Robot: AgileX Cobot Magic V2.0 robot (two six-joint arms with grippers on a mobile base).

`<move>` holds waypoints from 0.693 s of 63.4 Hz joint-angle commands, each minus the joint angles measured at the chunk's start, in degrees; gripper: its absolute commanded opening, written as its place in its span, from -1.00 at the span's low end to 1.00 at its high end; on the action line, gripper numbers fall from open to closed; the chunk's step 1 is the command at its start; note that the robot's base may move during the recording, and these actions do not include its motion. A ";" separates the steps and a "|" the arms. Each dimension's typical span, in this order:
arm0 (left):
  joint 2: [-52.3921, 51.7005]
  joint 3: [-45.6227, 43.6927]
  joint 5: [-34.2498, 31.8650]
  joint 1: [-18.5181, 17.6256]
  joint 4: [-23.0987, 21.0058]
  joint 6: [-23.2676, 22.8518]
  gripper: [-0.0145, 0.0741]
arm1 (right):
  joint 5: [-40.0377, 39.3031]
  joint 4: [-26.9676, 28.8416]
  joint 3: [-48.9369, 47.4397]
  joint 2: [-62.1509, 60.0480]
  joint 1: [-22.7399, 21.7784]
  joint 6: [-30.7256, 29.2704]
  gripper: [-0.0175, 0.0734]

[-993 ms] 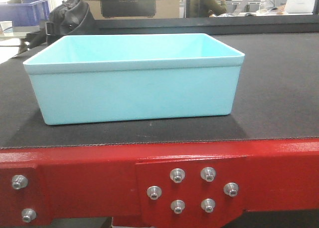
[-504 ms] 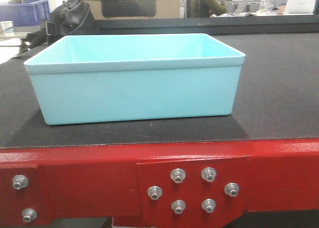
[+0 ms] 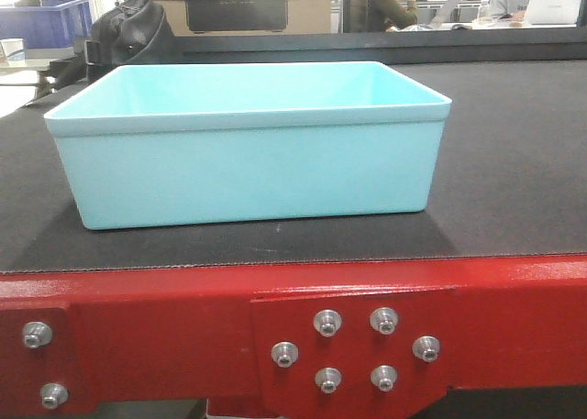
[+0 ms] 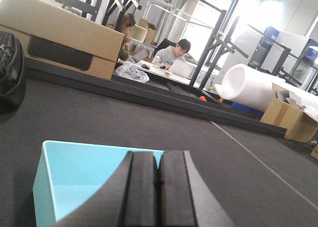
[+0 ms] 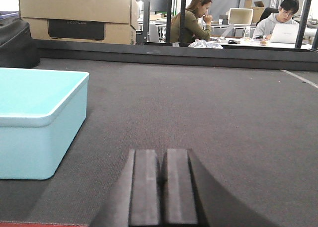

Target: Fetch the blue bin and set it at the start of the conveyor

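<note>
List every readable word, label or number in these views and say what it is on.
Nothing reads clearly.
Cardboard box: pale lettering on its black panel, too blurred to read.
Blue bin: plain, no marking.
Red frame of the conveyor: bolts only, no text.
Laptops on the far desk: no legible text.

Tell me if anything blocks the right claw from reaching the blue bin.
Nothing visible does. Only bare conveyor belt lies between the right claw and the blue bin, which sits on the belt to its left.
</note>
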 commanded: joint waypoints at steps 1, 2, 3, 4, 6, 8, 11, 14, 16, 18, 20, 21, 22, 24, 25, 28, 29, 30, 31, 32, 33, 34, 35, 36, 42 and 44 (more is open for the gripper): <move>-0.39 0.04 -0.69 -0.36 0.33 0.13 -0.92 | -0.51 0.18 0.00 -0.16 -0.29 -0.37 -0.98; -0.39 0.04 -0.69 -0.36 0.33 0.13 -0.92 | -0.51 0.18 0.00 -0.16 -0.29 -0.37 -0.98; -0.39 0.04 -0.69 -0.36 0.33 0.13 -0.92 | -0.51 0.18 0.00 -0.16 -0.29 -0.37 -0.98; -0.39 0.04 -0.69 -0.36 0.33 0.13 -0.92 | -0.51 0.18 0.00 -0.16 -0.29 -0.37 -0.98; -0.39 0.04 -0.69 -0.36 0.33 0.13 -0.92 | -0.51 0.18 0.00 -0.16 -0.29 -0.37 -0.98; -0.39 0.04 -0.69 -0.36 0.33 0.13 -0.92 | -0.51 0.18 0.00 -0.16 -0.29 -0.37 -0.98; -0.39 0.04 -0.69 -0.36 0.33 0.13 -0.92 | -0.51 0.18 0.00 -0.16 -0.29 -0.37 -0.98; -0.51 0.04 -0.69 -0.36 0.33 0.24 -0.92 | -0.51 0.18 0.00 -0.16 -0.29 -0.37 -0.98; -0.88 0.07 -0.57 -0.26 0.33 1.29 -0.92 | -0.51 0.18 0.00 -0.16 -0.29 -0.37 -0.98; -1.35 0.19 -0.31 0.10 0.02 3.72 -0.92 | -0.51 0.18 0.00 -0.16 -0.29 -0.37 -0.98; -1.96 0.43 -0.04 0.88 -0.76 7.01 -0.92 | -0.51 0.18 0.00 -0.16 -0.29 -0.37 -0.98; -2.27 0.82 0.13 1.24 -1.09 8.46 -0.92 | -0.51 0.18 0.00 -0.16 -0.29 -0.37 -0.98; -2.60 1.04 0.28 1.64 -1.65 9.96 -0.92 | -0.51 0.18 0.00 -0.16 -0.29 -0.37 -0.98; -3.52 1.85 0.85 2.74 -3.77 14.19 -0.92 | -0.51 0.18 0.00 -0.16 -0.29 -0.37 -0.98; -3.91 2.27 0.98 3.23 -4.83 16.05 -0.92 | -0.51 0.18 0.00 -0.16 -0.29 -0.37 -0.98; -5.32 4.26 1.12 5.21 -8.41 23.15 -0.92 | -0.51 0.18 0.00 -0.16 -0.29 -0.37 -0.98; -5.96 5.31 0.88 6.17 -9.48 26.13 -0.92 | -0.51 0.18 0.00 -0.16 -0.29 -0.37 -0.98; -6.40 6.05 0.56 6.86 -10.07 27.96 -0.92 | -0.51 0.18 0.00 -0.16 -0.29 -0.37 -0.98; -6.87 6.80 0.21 7.90 -10.66 29.56 -0.92 | -0.51 0.18 0.00 -0.16 -0.29 -0.37 -0.98; -7.57 7.96 -0.06 8.61 -10.80 31.46 -0.92 | -0.51 0.18 0.00 -0.16 -0.29 -0.37 -0.98; -8.06 8.77 -0.61 9.65 -10.89 32.38 -0.92 | -0.51 0.18 0.00 -0.16 -0.29 -0.37 -0.98; -8.55 9.58 -0.97 10.36 -11.06 33.23 -0.92 | -0.51 0.18 0.00 -0.16 -0.29 -0.37 -0.98; -9.29 10.37 -1.29 11.04 -11.20 33.39 -0.92 | -0.51 0.18 0.00 -0.16 -0.29 -0.37 -0.98; -9.80 11.52 -1.72 12.07 -11.18 33.39 -0.92 | -0.51 0.18 0.00 -0.16 -0.29 -0.37 -0.98; -13.82 16.42 -2.51 16.03 -11.40 33.39 -0.92 | -0.51 0.18 0.00 -0.16 -0.29 -0.37 -0.98; -15.04 17.66 -2.51 17.36 -11.61 33.39 -0.92 | -0.51 0.18 0.00 -0.16 -0.29 -0.37 -0.98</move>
